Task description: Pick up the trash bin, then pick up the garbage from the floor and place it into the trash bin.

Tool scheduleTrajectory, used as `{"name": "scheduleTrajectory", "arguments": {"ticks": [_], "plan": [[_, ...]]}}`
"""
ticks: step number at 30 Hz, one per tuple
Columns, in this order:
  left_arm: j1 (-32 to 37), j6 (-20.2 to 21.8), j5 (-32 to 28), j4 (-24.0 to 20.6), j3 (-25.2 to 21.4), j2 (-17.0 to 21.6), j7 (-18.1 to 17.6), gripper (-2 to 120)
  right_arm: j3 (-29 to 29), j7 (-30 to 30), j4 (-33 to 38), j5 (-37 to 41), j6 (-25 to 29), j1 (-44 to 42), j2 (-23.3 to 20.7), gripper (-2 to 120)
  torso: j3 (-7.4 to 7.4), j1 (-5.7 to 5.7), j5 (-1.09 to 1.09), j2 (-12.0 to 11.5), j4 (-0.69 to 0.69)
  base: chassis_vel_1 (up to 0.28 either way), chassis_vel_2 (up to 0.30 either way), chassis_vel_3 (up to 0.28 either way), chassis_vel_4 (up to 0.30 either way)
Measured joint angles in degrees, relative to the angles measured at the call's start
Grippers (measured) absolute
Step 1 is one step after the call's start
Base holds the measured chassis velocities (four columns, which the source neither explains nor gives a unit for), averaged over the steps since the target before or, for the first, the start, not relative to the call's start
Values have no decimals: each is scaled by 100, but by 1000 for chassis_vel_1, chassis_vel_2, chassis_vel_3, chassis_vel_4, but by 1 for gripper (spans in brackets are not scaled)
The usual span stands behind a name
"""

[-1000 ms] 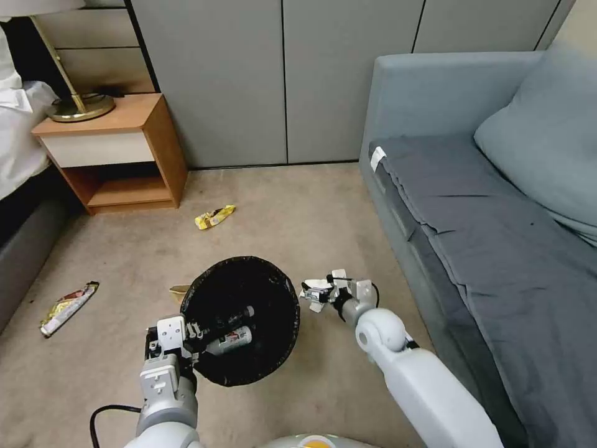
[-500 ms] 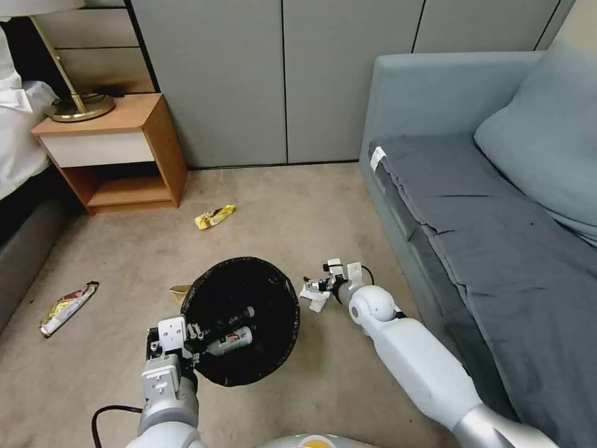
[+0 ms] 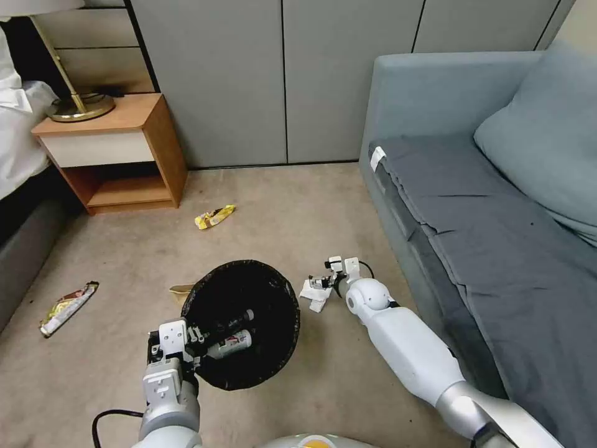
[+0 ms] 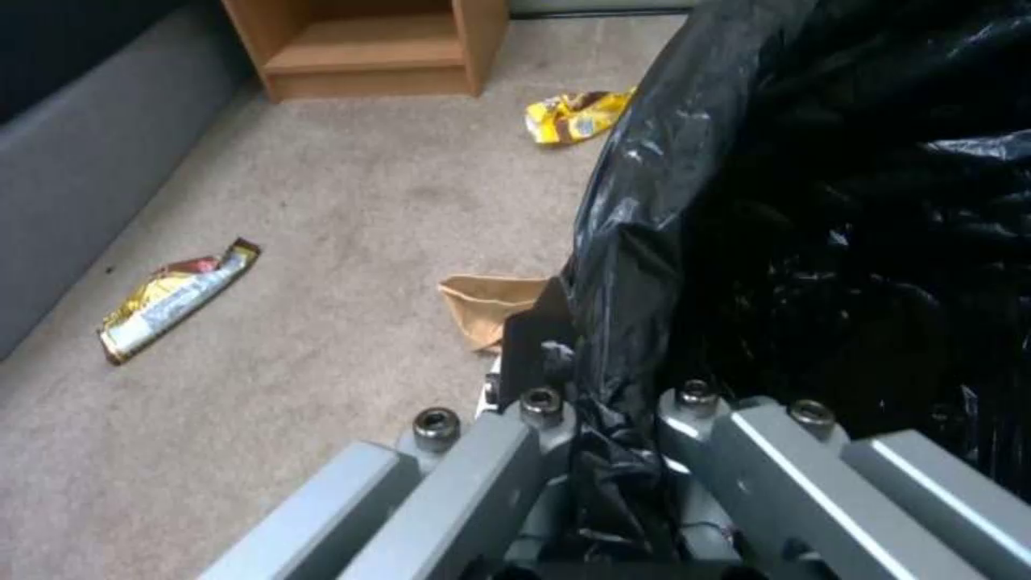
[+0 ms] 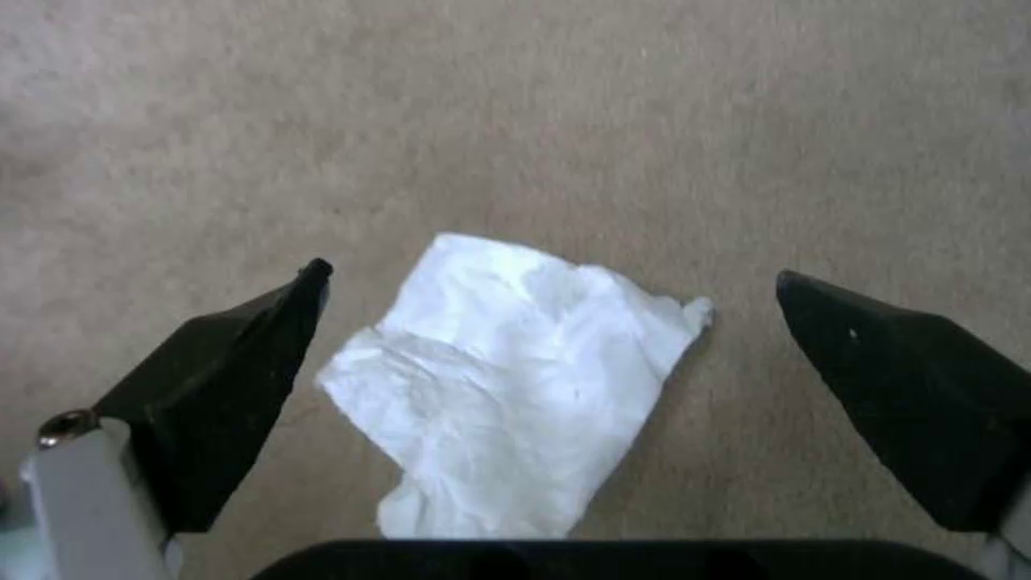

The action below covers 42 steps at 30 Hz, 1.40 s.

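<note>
The trash bin (image 3: 283, 298), lined with a black bag (image 4: 817, 242), hangs tilted over the floor (image 3: 298, 218). My left gripper (image 3: 189, 339) is shut on its near rim, and plastic bottles (image 3: 230, 339) lie inside. To the bin's right, my right gripper (image 3: 320, 283) hovers open just above a crumpled white paper (image 3: 313, 295). In the right wrist view the paper (image 5: 515, 379) lies between the spread black fingers (image 5: 215, 387). More garbage lies on the carpet: a yellow wrapper (image 3: 214, 216), a red-white wrapper (image 3: 67, 306) and a brown paper bag (image 3: 180, 289).
A grey-blue sofa (image 3: 485, 236) runs along the right, close to my right arm. A wooden nightstand (image 3: 118, 149) with a lamp stands at the back left beside a bed (image 3: 18, 249). Grey cabinet doors (image 3: 280, 81) close off the back.
My right arm has stretched forward and dropped lower, bringing its gripper down over the white paper. The bin in my left gripper has shifted slightly toward me.
</note>
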Motion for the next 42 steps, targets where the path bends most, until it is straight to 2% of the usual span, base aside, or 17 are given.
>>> {"name": "scheduleTrajectory", "arguments": {"ticks": [21,42], "plan": [[74,-54,81,7,5,-42,-13,0,391,-140,-1128,-533,165,241,486,100,0,0,0,0,0,0,0,0,0],[157,-91,141,-39,27,-58,-17,0,717,-289,-1633,-1011,287,186,733,100,0,-1,0,0,0,0,0,0,0]]}}
